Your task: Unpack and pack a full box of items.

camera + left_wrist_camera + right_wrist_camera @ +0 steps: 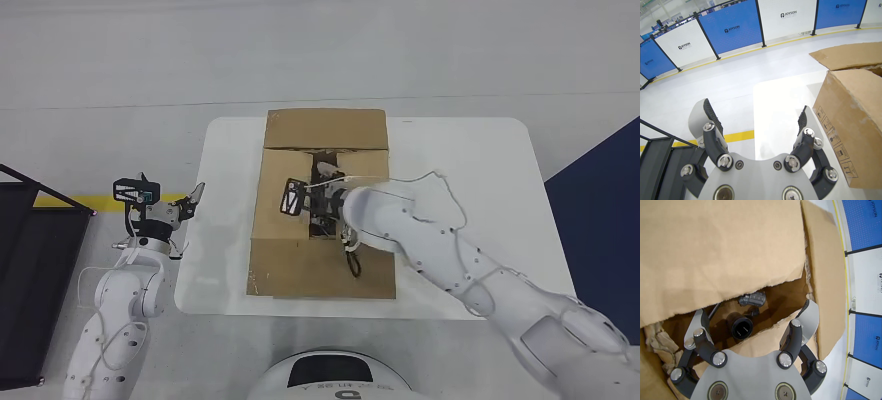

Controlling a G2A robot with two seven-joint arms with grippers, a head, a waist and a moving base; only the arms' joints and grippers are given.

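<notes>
The cardboard box (320, 265) sits in the middle of the white surface (460, 170), its top flaps parted to a narrow gap through which a black cylinder (741, 327), a grey part (753, 300) and crumpled paper (659, 340) show. The right tool (756, 311) is at that gap with its fingers spread and nothing between them. The left tool (755, 109) hangs at the surface's left edge, left of the box, spread and empty.
</notes>
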